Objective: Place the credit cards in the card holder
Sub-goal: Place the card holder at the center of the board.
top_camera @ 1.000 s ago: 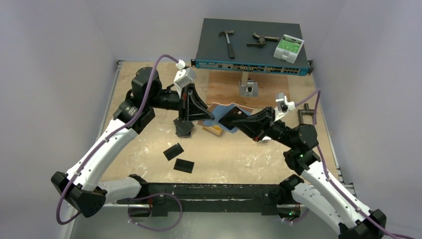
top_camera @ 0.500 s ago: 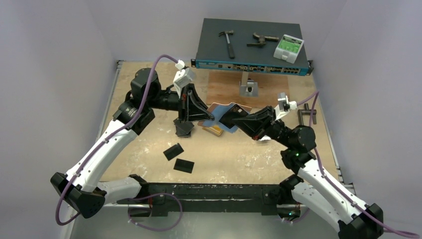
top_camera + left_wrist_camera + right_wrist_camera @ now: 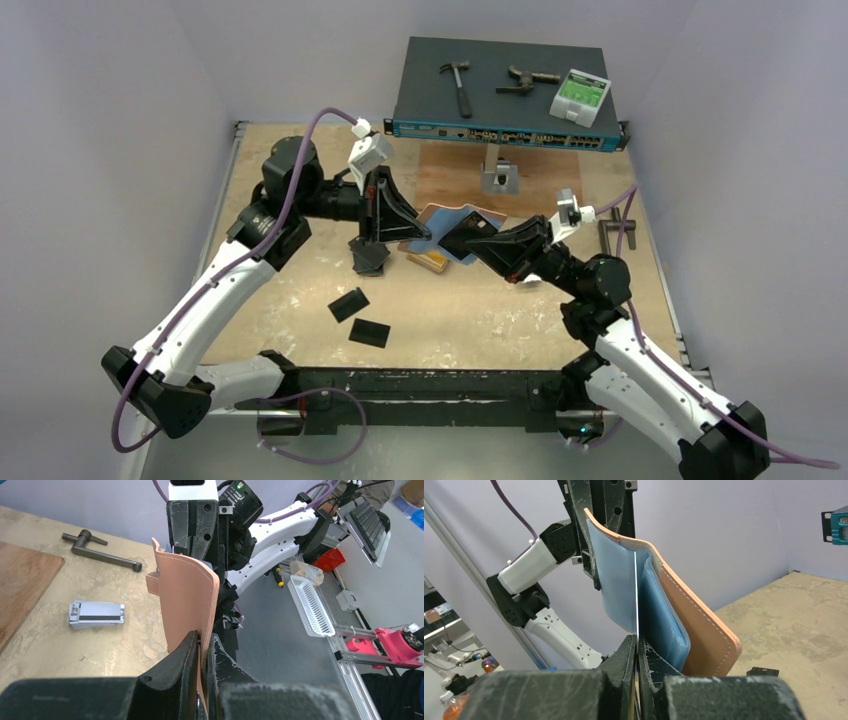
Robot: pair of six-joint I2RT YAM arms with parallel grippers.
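White shells (image 3: pixel 215 290), black joints (image 3: pixel 290 165) and purple cables (image 3: pixel 510 506) lead to the black left pincer (image 3: pixel 201 647) and right pincer (image 3: pixel 638 647).

At twelve o'clock on your table (image 3: pixel 450 320) sits a dark network switch (image 3: pixel 500 100). On its lid you see a hammer (image 3: pixel 459 85) toward the left, a dark lever handle (image 3: pixel 527 80) in the middle and a green and white box (image 3: pixel 580 95) at the right. Just in front of the switch lies a wooden board (image 3: pixel 450 180) with a small grey metal block (image 3: pixel 499 178) on it. At three o'clock, near the table's edge, you find a metal bar handle (image 3: pixel 612 232). Beyond the table, the left wrist view shows you a white mesh basket (image 3: pixel 310 605).
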